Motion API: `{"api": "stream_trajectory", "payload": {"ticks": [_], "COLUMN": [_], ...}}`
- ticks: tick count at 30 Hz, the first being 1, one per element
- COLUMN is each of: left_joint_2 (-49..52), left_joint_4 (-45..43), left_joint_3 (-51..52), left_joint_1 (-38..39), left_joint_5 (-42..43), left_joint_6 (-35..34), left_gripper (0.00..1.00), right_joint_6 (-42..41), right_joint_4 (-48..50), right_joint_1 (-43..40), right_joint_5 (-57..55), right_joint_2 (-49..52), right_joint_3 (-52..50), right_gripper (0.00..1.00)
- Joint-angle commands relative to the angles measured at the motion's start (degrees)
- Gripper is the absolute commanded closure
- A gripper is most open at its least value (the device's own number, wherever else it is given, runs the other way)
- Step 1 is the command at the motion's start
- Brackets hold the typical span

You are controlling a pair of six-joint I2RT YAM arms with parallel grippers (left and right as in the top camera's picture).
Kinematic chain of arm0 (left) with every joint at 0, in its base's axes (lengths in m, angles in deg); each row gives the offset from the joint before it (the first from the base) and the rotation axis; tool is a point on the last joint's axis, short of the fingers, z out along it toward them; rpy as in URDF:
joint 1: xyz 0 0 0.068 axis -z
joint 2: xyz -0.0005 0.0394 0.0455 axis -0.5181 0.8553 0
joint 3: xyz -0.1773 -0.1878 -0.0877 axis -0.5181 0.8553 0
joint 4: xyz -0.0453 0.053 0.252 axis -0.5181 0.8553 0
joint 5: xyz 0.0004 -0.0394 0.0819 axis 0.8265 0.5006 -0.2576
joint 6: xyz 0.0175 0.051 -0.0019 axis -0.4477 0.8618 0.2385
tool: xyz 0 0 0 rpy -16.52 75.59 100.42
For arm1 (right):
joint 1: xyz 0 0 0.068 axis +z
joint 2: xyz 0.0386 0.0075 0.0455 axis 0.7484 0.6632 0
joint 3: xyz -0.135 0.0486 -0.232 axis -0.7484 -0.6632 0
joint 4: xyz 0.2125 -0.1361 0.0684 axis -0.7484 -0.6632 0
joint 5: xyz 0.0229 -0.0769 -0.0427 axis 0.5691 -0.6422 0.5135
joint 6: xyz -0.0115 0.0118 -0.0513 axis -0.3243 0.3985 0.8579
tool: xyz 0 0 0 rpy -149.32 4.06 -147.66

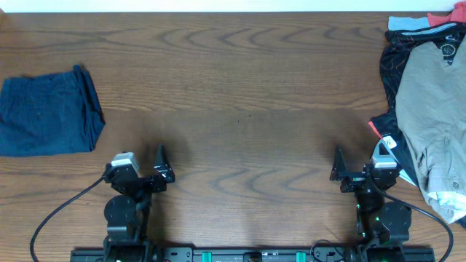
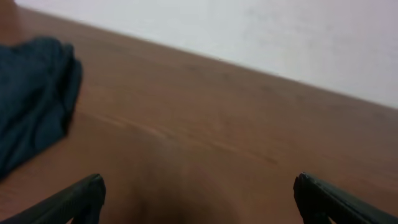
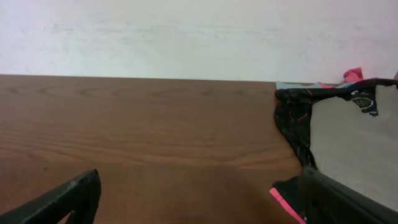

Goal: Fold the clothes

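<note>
Where the shorts (image 1: 429, 109) lie: unfolded, on top of the black jersey (image 1: 392, 69).
Left end effector (image 1: 164, 166): spread, empty, well apart from that jersey.
Right end effector (image 1: 338, 167): spread, empty, near the jersey.

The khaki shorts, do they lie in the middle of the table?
No, the khaki shorts lie at the right edge of the table, partly on a black jersey.

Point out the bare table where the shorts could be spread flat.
The wide middle of the table is bare, between the navy garment at left and the khaki shorts at right. Crowded there: shorts piled over a black jersey.
</note>
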Motion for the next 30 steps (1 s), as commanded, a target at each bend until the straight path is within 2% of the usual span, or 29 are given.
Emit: {"api": "stream_trajectory", "payload": {"ticks": [1,10,17,23,26,30], "left_joint_2": [4.1,19.0,29.5,36.7,39.5,41.3], "left_joint_4": [1.4,14.4,28.0,39.7,43.3,43.5], "left_joint_3": [-5.1,-22.1,-35.4,-44.3,-47.5,-48.2], "left_joint_1": [-0.3,-0.3,-0.3,-0.3,-0.3,-0.3], "left_joint_5": [4.6,4.7,4.7,4.7,4.7,4.6], "left_joint_6": [-1.0,-1.0,-0.9,1.5,2.8,2.8], "left_gripper": [0.02,0.02,0.02,0.02,0.02,0.02], "right_joint_6": [-0.9,-1.5,-2.6,-2.6,-2.4,-3.9], "right_joint_4": [-2.7,-8.9,-16.1,-27.4,-30.8,-29.3], "right_joint_1": [0.5,0.5,0.5,-0.7,-1.8,-1.9], "right_joint_5": [-0.9,-1.2,-1.2,-1.2,-1.2,-0.5], "right_joint_2": [1.1,12.6,30.8,48.5,56.8,63.1], "right_joint_3": [2.6,12.3,25.7,39.3,45.4,48.2], "right_gripper": [0.01,0.01,0.01,0.01,0.01,0.01]}}
